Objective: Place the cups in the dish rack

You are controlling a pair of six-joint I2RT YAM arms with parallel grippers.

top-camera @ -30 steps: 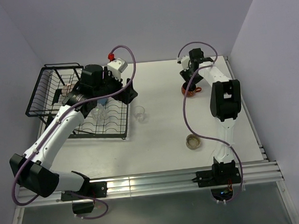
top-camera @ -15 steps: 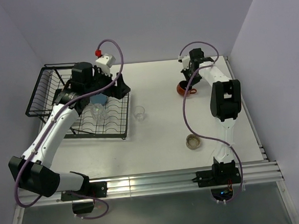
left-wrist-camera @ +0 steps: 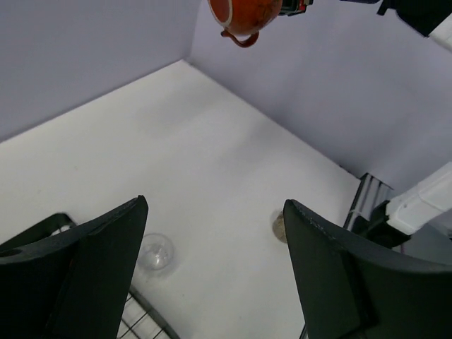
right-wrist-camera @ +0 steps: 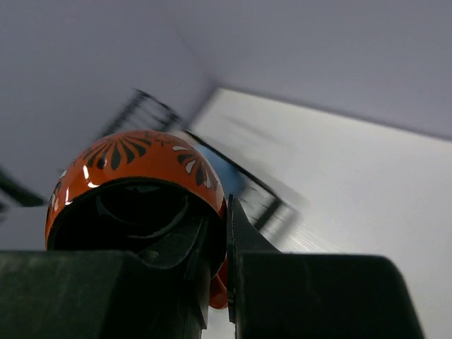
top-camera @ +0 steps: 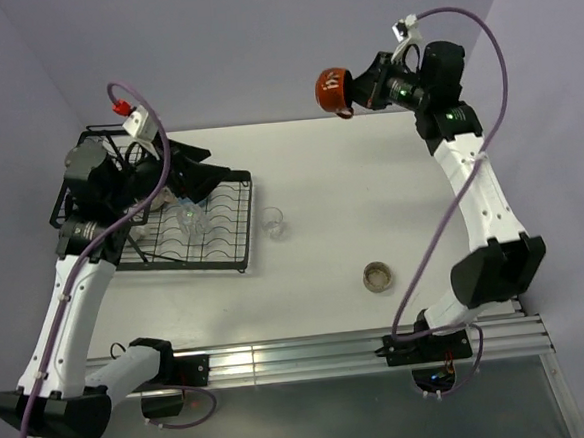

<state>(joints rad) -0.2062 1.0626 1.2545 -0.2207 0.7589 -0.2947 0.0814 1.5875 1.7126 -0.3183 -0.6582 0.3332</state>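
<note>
My right gripper (top-camera: 355,89) is shut on the rim of the dark orange cup (top-camera: 332,89) and holds it high above the table's far side. In the right wrist view the cup (right-wrist-camera: 138,159) sits clamped between the fingers at my gripper (right-wrist-camera: 224,212). My left gripper (top-camera: 213,166) is open and empty above the black dish rack (top-camera: 229,255). A clear glass (top-camera: 190,218) and the blue tumbler (top-camera: 194,195) stand on the rack's tray. Another clear glass (top-camera: 272,221) and a low brownish cup (top-camera: 377,276) stand on the table. The left wrist view shows both, the glass (left-wrist-camera: 155,252) and the cup (left-wrist-camera: 280,226), and the orange cup (left-wrist-camera: 244,14).
The rack's taller basket section (top-camera: 79,184) stands at the far left, partly behind my left arm. Purple walls close the table at the back and both sides. A metal rail (top-camera: 311,353) runs along the near edge.
My right arm has lifted the orange cup off the table and swung it high toward the middle. My left arm has pulled back left from over the rack tray.
</note>
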